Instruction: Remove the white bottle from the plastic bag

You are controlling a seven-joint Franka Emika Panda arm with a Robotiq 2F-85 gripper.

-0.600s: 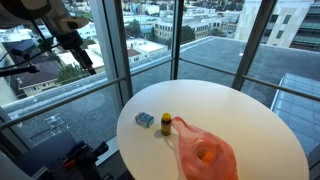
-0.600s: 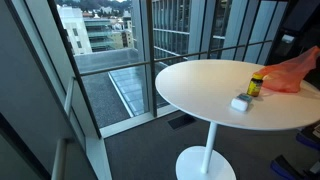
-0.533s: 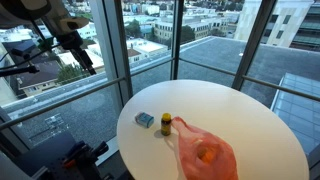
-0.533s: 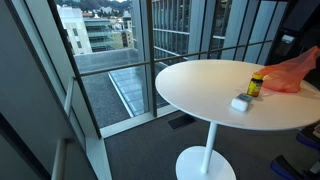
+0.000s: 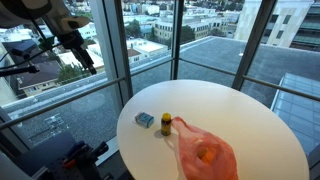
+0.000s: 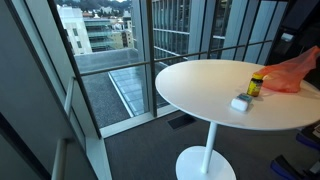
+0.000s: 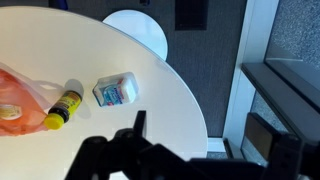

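Note:
An orange plastic bag (image 5: pixel 205 152) lies on the round white table (image 5: pixel 250 115), with something orange-yellow inside it. It also shows in the other exterior view (image 6: pixel 295 70) and in the wrist view (image 7: pixel 18 100). A whitish, bottle-like object can be made out in it. A dark bottle with a yellow cap (image 5: pixel 167 124) stands next to the bag's mouth. My gripper (image 5: pixel 84 52) hangs high above and well off the table's edge, near the window. In the wrist view my gripper (image 7: pixel 212 138) is a dark shape, its fingers wide apart and empty.
A small white and blue packet (image 5: pixel 145 120) lies near the table's edge beside the dark bottle (image 7: pixel 62 108); it also shows in the wrist view (image 7: pixel 115 90). Floor-to-ceiling windows with dark frames (image 5: pixel 116 50) stand behind the table. The table has a single pedestal (image 6: pixel 208 150).

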